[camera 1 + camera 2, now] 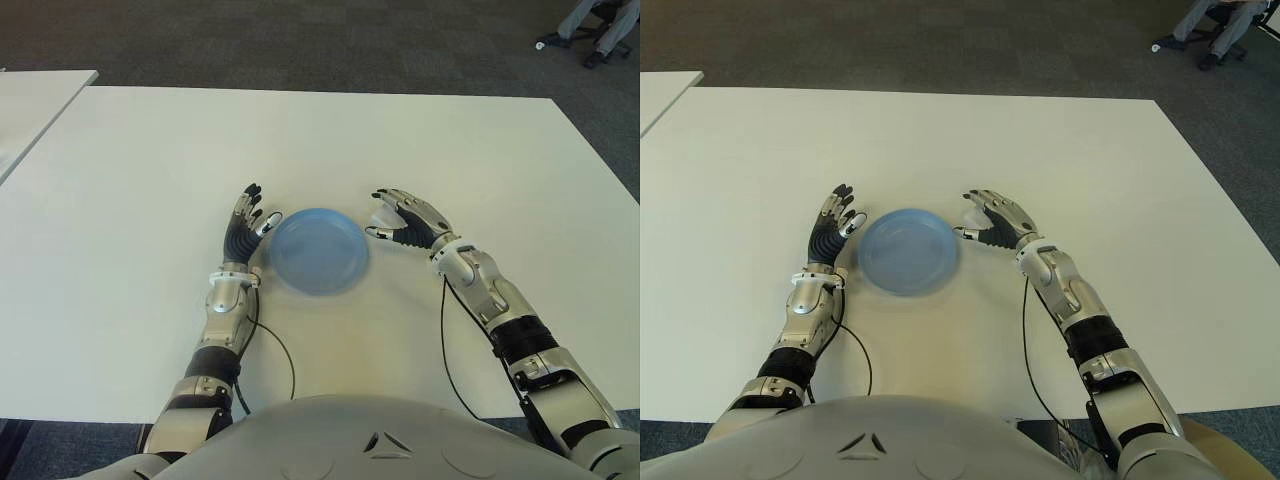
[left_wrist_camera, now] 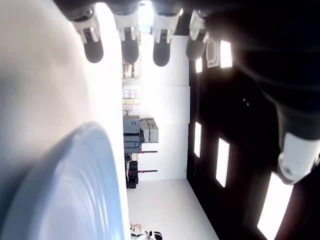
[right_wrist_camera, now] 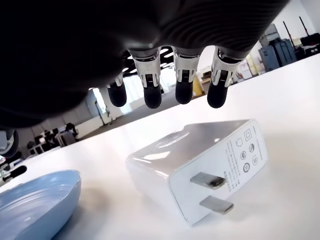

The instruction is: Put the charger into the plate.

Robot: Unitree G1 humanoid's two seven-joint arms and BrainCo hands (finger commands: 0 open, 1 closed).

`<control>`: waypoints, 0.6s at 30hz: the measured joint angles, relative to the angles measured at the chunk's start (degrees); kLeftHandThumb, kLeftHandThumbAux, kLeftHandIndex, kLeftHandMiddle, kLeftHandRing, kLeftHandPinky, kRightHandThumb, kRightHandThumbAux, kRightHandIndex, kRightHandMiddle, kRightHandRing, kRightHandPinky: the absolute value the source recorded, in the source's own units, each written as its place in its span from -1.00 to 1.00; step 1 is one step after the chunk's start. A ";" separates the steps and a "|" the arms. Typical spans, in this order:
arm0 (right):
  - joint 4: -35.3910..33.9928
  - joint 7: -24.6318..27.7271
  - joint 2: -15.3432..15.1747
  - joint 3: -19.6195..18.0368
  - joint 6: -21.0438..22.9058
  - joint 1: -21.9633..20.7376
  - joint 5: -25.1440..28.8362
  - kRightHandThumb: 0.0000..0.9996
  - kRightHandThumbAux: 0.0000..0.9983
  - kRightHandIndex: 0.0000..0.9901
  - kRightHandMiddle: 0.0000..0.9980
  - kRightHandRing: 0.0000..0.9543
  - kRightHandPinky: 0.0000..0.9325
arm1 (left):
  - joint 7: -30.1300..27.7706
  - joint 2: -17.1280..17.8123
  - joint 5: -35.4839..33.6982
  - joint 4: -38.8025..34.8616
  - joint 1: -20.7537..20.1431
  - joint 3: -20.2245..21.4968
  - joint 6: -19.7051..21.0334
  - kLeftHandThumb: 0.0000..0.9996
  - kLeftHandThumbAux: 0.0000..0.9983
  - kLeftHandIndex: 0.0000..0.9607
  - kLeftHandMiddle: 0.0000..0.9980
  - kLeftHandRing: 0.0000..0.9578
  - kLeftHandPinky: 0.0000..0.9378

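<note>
Hovering open right robot hand (image 1: 405, 222) over one charger (image 3: 200, 167), one empty plate (image 1: 318, 250), left robot hand (image 1: 245, 225) open.

bare table (image 1: 320, 140) beyond plate (image 1: 318, 250) (unobstructed)

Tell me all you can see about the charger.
The charger is a white, glossy, plastic-looking block with rounded edges. Two flat metal prongs stick out of one end, and small grey symbols are printed on that face. It lies on its side on the white table, right of the plate, under the right hand's fingers, untouched.
</note>
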 measured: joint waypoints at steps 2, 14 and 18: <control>-0.99 -0.41 -0.16 0.02 0.37 1.01 -0.81 -0.44 -0.56 -1.00 -1.00 -1.00 -0.96 | 0.00 0.02 -0.02 0.17 -0.08 0.04 -0.05 -1.00 0.12 -1.00 -0.83 -0.85 -0.88; -3.03 -2.59 -1.29 0.09 1.30 5.13 -4.19 -0.44 -0.55 -1.00 -1.00 -1.00 -1.00 | 0.00 0.28 0.02 0.46 -0.14 0.11 -0.24 -1.00 0.13 -1.00 -0.83 -0.85 -0.85; -3.46 -2.66 -1.56 0.09 1.87 5.32 -4.75 -0.43 -0.54 -1.00 -1.00 -1.00 -1.00 | 0.00 0.31 -0.05 0.50 -0.16 0.14 -0.34 -1.00 0.14 -1.00 -0.82 -0.84 -0.84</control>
